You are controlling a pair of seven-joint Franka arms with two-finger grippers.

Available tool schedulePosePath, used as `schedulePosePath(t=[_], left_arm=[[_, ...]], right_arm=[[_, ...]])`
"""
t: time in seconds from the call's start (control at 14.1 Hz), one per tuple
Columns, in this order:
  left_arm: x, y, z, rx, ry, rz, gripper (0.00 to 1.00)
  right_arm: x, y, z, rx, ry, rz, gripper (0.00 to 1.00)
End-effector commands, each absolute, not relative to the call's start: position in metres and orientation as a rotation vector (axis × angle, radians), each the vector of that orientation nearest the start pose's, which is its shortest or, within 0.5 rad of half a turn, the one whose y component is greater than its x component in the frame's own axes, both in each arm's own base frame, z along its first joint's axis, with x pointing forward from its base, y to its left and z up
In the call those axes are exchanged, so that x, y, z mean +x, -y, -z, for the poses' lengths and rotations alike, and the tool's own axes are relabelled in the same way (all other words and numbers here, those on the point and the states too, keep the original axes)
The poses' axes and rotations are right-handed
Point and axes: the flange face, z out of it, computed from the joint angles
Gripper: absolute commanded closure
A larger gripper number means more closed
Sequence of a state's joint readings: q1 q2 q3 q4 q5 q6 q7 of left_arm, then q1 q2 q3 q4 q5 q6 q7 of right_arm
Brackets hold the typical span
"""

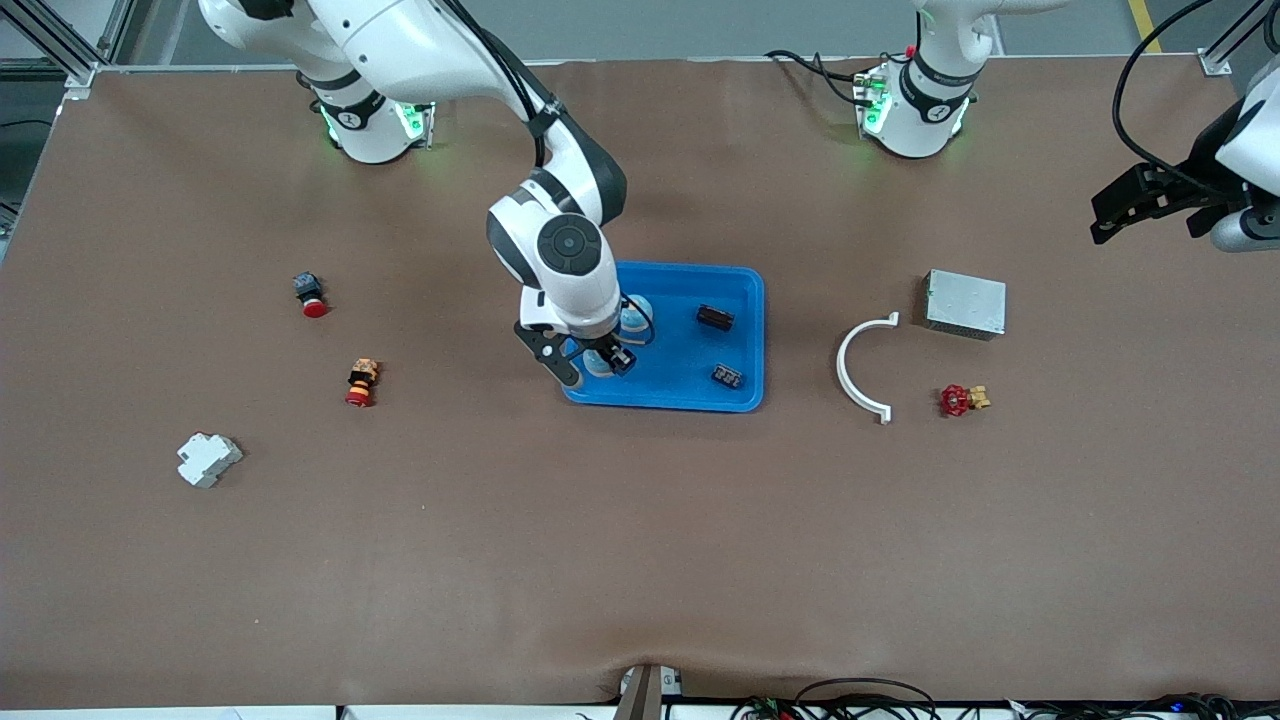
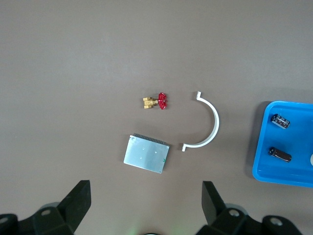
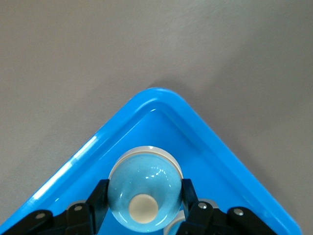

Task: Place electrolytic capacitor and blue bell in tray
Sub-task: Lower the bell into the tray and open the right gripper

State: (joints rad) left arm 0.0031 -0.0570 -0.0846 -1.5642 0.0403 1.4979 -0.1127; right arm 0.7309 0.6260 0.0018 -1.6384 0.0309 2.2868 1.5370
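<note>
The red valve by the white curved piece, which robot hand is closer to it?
Left. The left gripper hangs open above the table's end near the red valve; the right gripper is over the tray, shut on the blue bell.

tray: the shallow rectangular plastic tray [image 1: 745, 290] is showing bright blue
bell: the glossy domed bell [image 3: 144, 188] is gleaming pale blue, with a cream button
capacitor: the small cylindrical capacitor [image 1: 714, 318] is looking black
box: the flat metal box [image 1: 965, 303] is showing silver-grey
bracket: the curved plastic bracket [image 1: 860, 366] is showing white
valve: the small valve [image 1: 962, 400] is showing red and brass
table cover: the flat table cover [image 1: 640, 540] is showing plain brown
</note>
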Motion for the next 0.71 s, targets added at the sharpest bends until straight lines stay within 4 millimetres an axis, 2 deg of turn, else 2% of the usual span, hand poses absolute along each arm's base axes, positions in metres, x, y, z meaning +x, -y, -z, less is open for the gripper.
schedulePosePath(t=[0.0,0.64], left_arm=[[0.525,0.036,-0.661,-3.093,0.034,0.025,0.0],[0.532,0.036,-0.659,-3.098,0.035,0.058,0.0]], right_arm=[[0.52,-0.471,-0.245,-2.814,-1.281,0.039,1.0],[0.511,-0.482,-0.218,-2.805,-1.295,0.044,1.0]])
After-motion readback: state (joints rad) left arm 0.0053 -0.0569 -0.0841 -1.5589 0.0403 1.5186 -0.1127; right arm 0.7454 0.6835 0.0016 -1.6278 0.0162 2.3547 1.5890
